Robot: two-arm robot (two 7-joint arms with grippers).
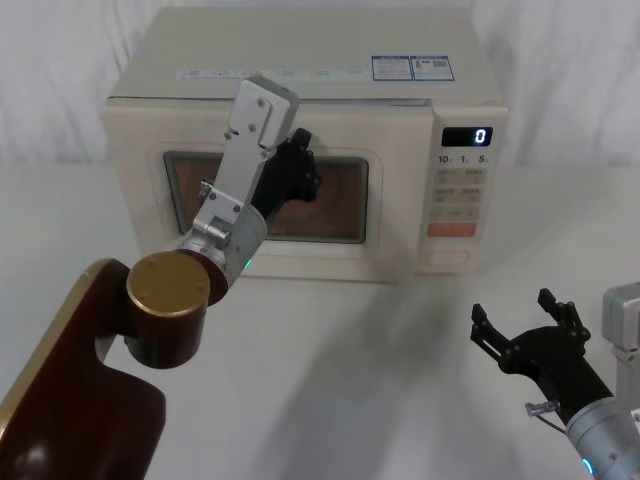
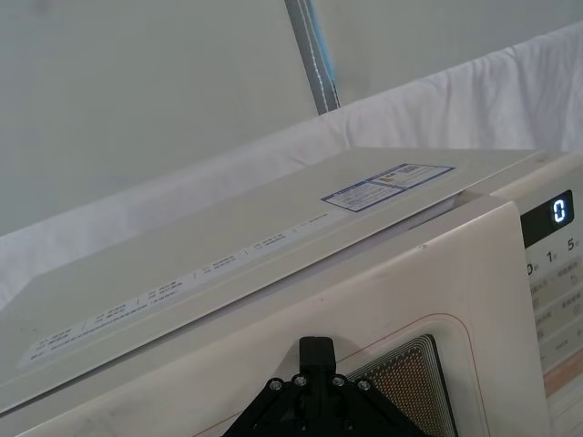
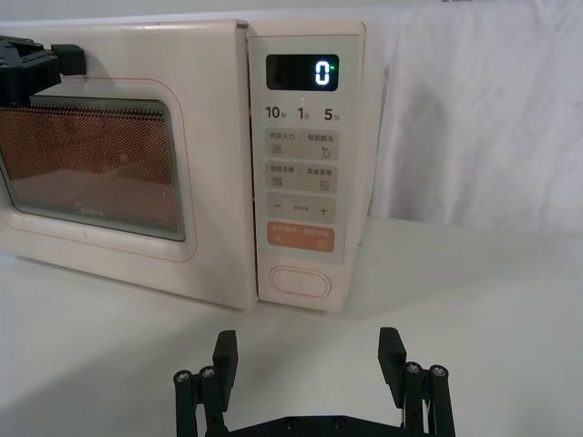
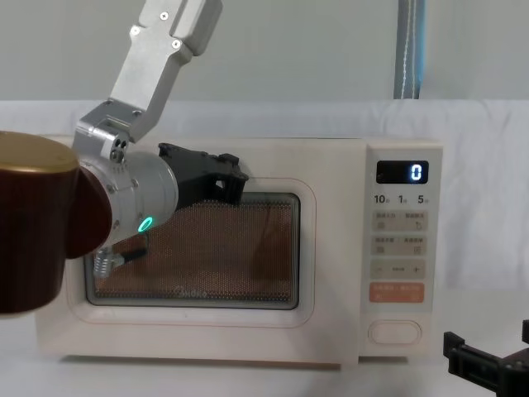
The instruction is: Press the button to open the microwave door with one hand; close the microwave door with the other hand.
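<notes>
microwave door [image 1: 265,205] shut, left gripper [image 1: 300,170] against it, fingers unclear; right gripper [image 3: 310,357] spread, low.

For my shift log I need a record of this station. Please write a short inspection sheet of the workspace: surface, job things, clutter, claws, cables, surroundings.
Surface: white table, bare in front of the microwave.
Microwave: cream, stands at the back of the table; display reads 0.
Microwave door: looks closed, flush with the keypad strip.
Button: cream oval at the bottom of the panel, under the orange key; nothing touches it.
Clutter: nothing seen.
Left claw: at the upper edge of the door window; fingers not judged.
Right claw: open, low over the table, facing the button, apart from it.
Cables: nothing seen.
Surroundings: white cloth backdrop behind the microwave.
</notes>
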